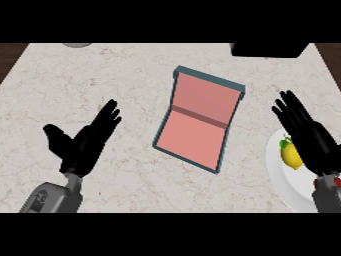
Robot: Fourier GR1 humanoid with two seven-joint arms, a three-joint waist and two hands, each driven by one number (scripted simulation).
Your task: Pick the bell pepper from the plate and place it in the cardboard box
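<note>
Yellow lemon with green leaf lies on the white plate (278,175) at the table's (69,80) near right, partly behind the right robot hand (315,139), whose fingers are straight and empty. Left robot hand (88,139), likewise spread and empty, sits left of the pink-lined cardboard box (199,120).

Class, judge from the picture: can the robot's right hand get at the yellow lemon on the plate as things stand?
Probably yes: the open right hand hangs just beside the lemon on the white plate, with nothing between them.
</note>
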